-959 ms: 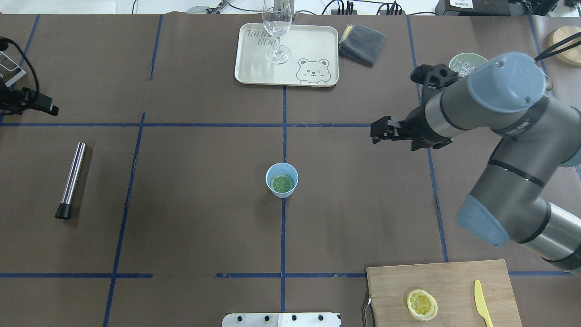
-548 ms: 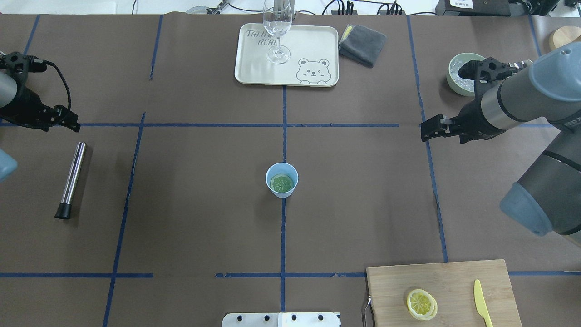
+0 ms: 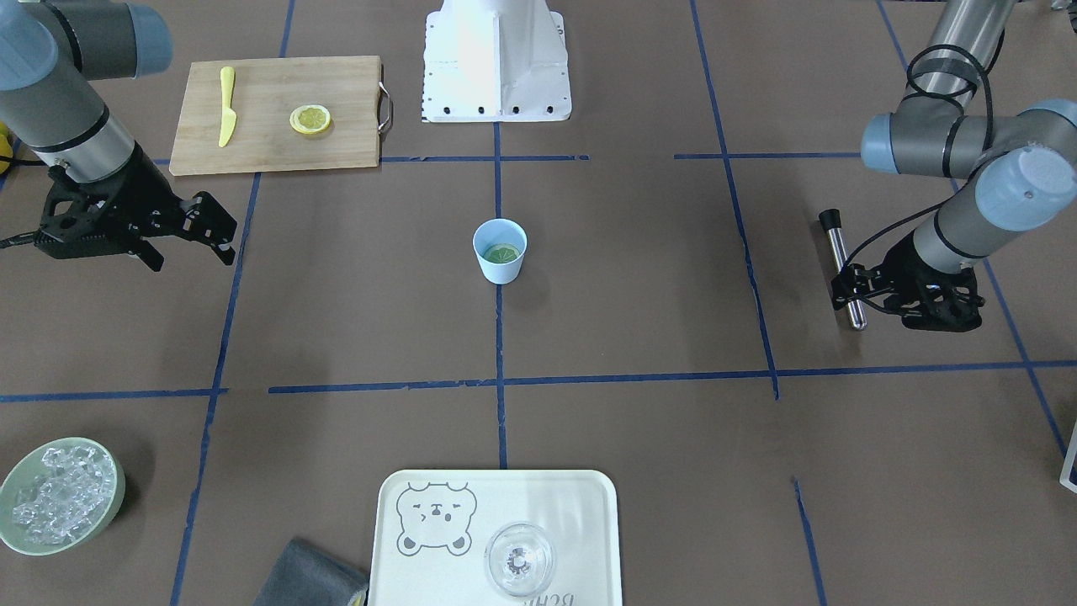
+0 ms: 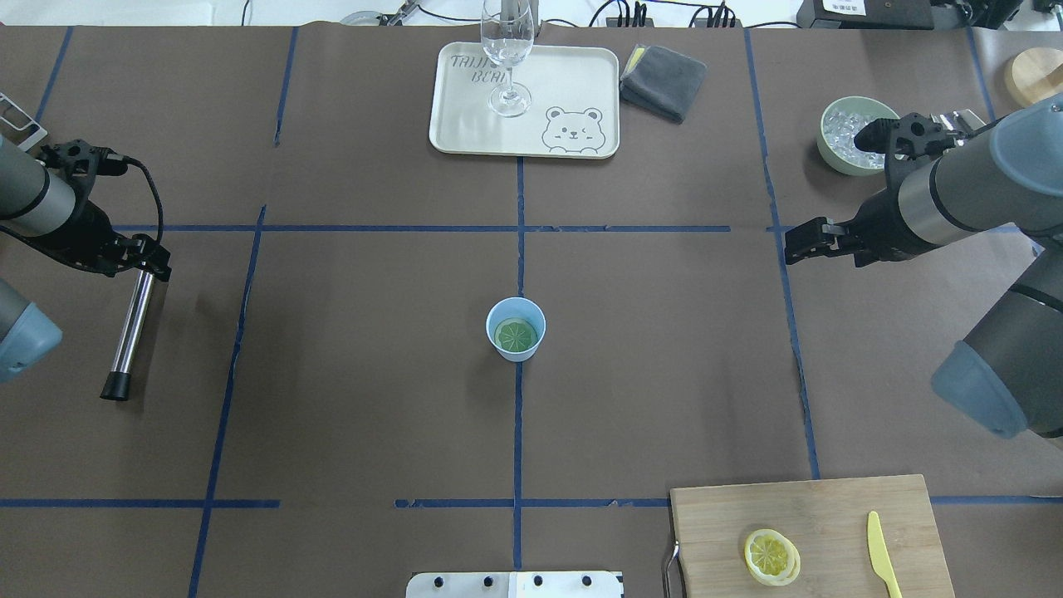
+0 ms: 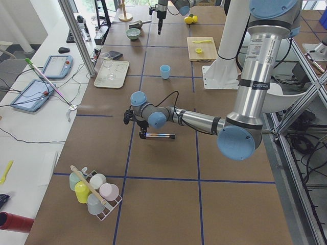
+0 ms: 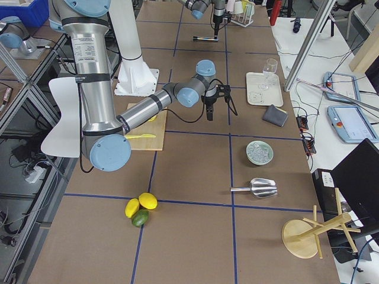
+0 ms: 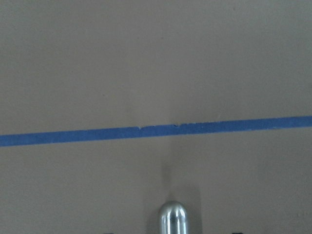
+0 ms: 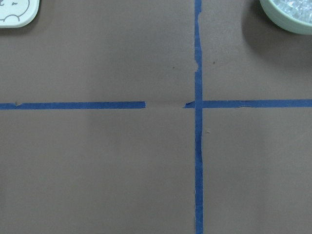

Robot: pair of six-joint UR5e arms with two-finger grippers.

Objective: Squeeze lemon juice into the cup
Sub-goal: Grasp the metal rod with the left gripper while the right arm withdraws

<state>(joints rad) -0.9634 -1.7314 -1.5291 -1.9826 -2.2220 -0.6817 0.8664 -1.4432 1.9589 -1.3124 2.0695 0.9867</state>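
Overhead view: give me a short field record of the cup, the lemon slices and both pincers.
cup: upright, mid-scene
lemon slice: inside the cup
second slice: on the cutting board
right pincer: open, empty, well away from the cup
left pincer: at the steel rod's rounded end; grip unclear

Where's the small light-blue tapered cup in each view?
Front-facing: light-blue cup at centre, on the blue tape line.
Overhead: centre.
Exterior left: upper middle.
Exterior right: not visible.
Left wrist: absent.
Right wrist: absent.
Landmark: cream bear tray.
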